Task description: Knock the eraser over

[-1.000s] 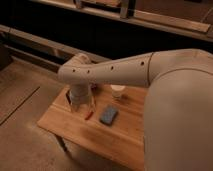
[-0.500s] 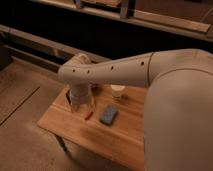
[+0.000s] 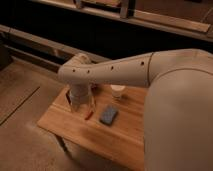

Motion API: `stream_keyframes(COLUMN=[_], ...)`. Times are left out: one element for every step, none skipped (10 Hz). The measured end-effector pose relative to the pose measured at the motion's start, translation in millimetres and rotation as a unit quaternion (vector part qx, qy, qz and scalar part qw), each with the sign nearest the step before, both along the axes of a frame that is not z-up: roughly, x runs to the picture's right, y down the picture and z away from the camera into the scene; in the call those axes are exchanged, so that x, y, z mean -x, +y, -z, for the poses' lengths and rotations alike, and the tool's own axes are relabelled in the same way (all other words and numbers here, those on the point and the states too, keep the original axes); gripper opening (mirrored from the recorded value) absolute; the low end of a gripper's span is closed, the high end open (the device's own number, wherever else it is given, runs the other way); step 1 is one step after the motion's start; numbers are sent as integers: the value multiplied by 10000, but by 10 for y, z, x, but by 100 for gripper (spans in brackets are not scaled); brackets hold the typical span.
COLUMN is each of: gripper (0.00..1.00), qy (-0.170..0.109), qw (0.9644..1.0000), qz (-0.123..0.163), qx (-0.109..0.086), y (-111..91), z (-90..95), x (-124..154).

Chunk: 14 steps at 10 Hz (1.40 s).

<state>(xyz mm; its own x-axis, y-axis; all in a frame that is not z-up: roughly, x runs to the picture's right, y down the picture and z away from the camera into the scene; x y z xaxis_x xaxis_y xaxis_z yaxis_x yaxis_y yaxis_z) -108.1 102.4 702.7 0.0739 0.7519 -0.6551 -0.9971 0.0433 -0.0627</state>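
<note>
My white arm reaches across from the right over a small wooden table (image 3: pixel 75 127). My gripper (image 3: pixel 78 103) hangs down from the wrist over the table's left part. The dark grey-black eraser is partly hidden; I can see some of it just left of the gripper's left finger. A blue-grey rectangular pad (image 3: pixel 108 115) lies flat on the table to the right of the gripper. A thin red pen-like stick (image 3: pixel 90 113) lies between the gripper and the pad.
A small white cup (image 3: pixel 117 91) stands at the back of the table. A dark wall with long horizontal rails runs behind. Tan floor lies to the left and in front. My arm covers the table's right part.
</note>
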Motion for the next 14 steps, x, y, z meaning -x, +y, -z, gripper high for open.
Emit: stream_keyframes(gripper=[65, 65, 65, 65, 65, 65, 65, 65, 65, 65, 65, 65, 65, 65], qy=[0, 0, 0, 0, -1, 19, 43, 43, 44, 44, 61, 219, 456, 761], qw=[10000, 10000, 10000, 10000, 10000, 10000, 10000, 10000, 10000, 10000, 10000, 9995, 9979, 9945], qz=[0, 0, 0, 0, 2, 23, 61, 62, 63, 61, 11, -214, -456, -709], qx=[0, 0, 0, 0, -1, -5, -7, -6, -7, -8, 7, 40, 70, 139], y=[0, 0, 0, 0, 0, 3, 12, 13, 12, 11, 4, -47, -123, -209], z=[0, 0, 0, 0, 0, 3, 5, 5, 4, 5, -13, -119, -265, -464], x=[0, 0, 0, 0, 2, -1, 0, 2, 0, 0, 10, -13, -84, -165])
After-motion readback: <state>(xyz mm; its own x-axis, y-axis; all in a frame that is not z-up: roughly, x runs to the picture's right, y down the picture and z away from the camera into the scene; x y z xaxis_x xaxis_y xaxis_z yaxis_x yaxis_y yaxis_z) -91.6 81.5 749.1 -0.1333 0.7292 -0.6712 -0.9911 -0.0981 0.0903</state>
